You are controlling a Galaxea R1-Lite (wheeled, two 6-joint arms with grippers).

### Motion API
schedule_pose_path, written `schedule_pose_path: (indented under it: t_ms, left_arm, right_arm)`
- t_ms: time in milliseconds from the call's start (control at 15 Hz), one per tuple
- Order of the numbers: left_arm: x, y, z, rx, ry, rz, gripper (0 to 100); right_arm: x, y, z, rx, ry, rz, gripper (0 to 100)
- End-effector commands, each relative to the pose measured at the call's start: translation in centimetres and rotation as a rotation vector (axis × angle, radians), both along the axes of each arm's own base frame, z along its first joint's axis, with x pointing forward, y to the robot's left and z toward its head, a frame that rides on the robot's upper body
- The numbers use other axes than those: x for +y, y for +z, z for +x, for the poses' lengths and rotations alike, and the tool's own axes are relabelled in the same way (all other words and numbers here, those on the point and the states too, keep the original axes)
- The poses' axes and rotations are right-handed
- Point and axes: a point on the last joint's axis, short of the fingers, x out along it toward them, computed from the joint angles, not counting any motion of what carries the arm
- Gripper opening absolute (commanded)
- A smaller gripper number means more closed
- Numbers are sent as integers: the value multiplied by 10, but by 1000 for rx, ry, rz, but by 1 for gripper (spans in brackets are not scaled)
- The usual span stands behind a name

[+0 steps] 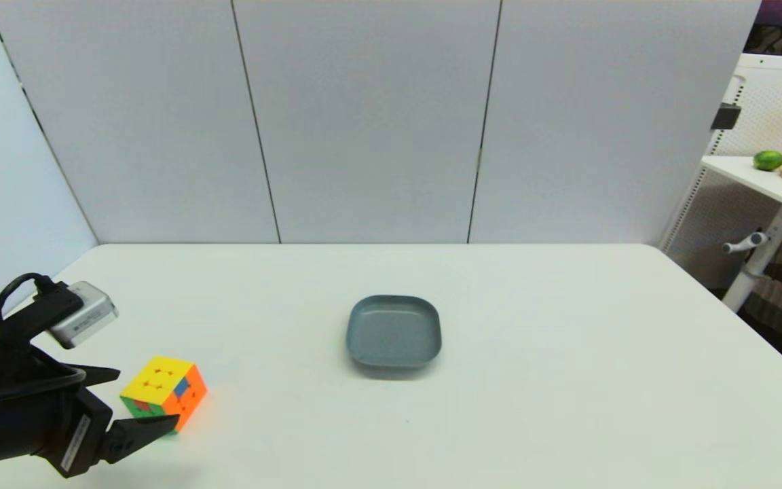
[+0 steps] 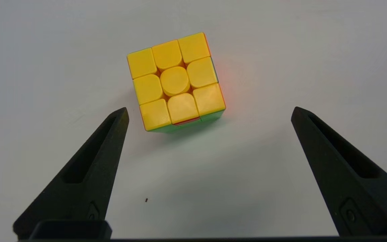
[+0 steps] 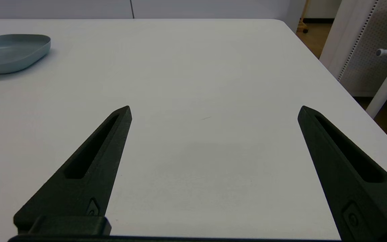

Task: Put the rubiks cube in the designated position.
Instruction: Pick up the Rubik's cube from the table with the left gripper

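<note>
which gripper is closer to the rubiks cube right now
Left. The left gripper hangs open just short of the rubiks cube, not touching it. The right gripper is open over bare table, far off, out of the head view.

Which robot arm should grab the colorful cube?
The left. Its pincer is open right beside the rubiks cube, fingers spread wide. The right pincer hangs over bare table, far from it.

Head view: looks forward and down across the tabletop [image 1: 533, 380].
Left wrist: close above the rubiks cube [image 2: 176, 82], shared with head.
Right wrist: low, shares grey dish [image 3: 10, 53].
</note>
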Motion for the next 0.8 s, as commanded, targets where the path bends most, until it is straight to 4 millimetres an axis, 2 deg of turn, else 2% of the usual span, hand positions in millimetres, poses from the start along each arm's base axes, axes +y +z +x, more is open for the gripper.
schedule_pose_path:
  t_ms: [67,533,800]
  left_arm:
    - [-2,-6,17,56,0,5,100]
    - [-4,-7,59,114,88,-17,100]
    - [-2,-13,66,146,119,4,100]
  right_arm:
    - [0,0,0,1,0,1,100]
    - [0,0,0,1,0,1,100]
    - [0,0,0,1,0,1,100]
